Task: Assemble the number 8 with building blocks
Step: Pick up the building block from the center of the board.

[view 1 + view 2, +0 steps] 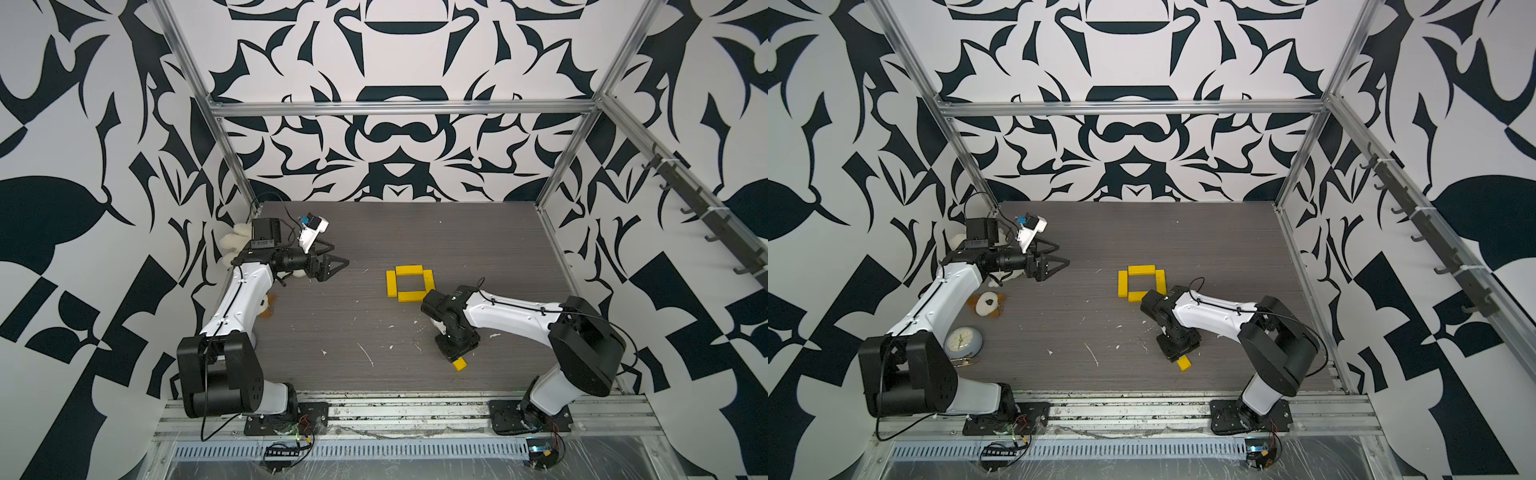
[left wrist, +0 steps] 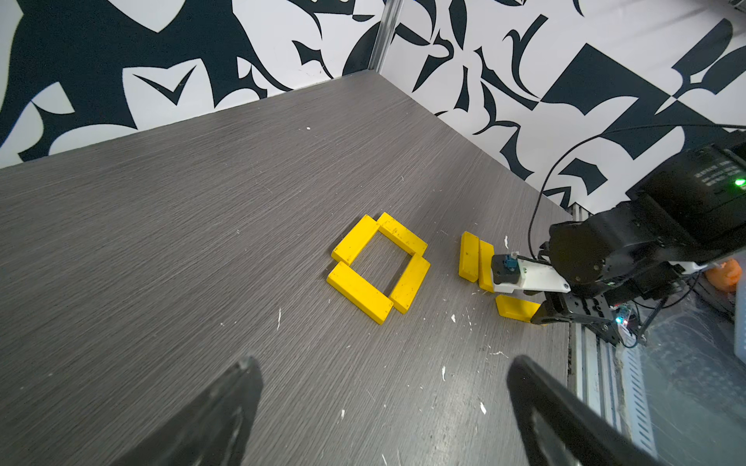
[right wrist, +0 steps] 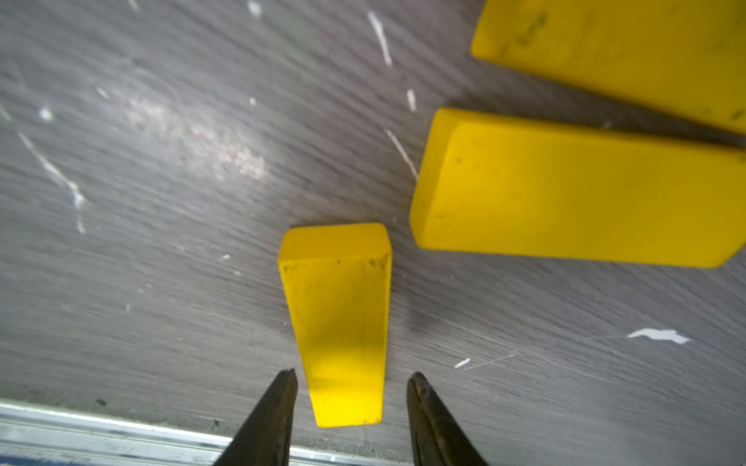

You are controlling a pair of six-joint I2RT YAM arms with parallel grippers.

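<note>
- While the right gripper (image 3: 351, 377) stood narrowly parted astride one yellow bar (image 3: 343, 322) by the front edge of the table (image 1: 332, 324), neither finger touched it.
- Mid-table, four bars (image 1: 409, 270) formed a closed square with bare tabletop around.
- The left gripper (image 2: 383, 363) gaped wide, holding nothing.

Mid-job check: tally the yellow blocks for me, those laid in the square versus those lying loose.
Blocks laid in the square: 4
Loose blocks lying side by side: 2
Loose block at the right tool: 1
Total: 7
</note>
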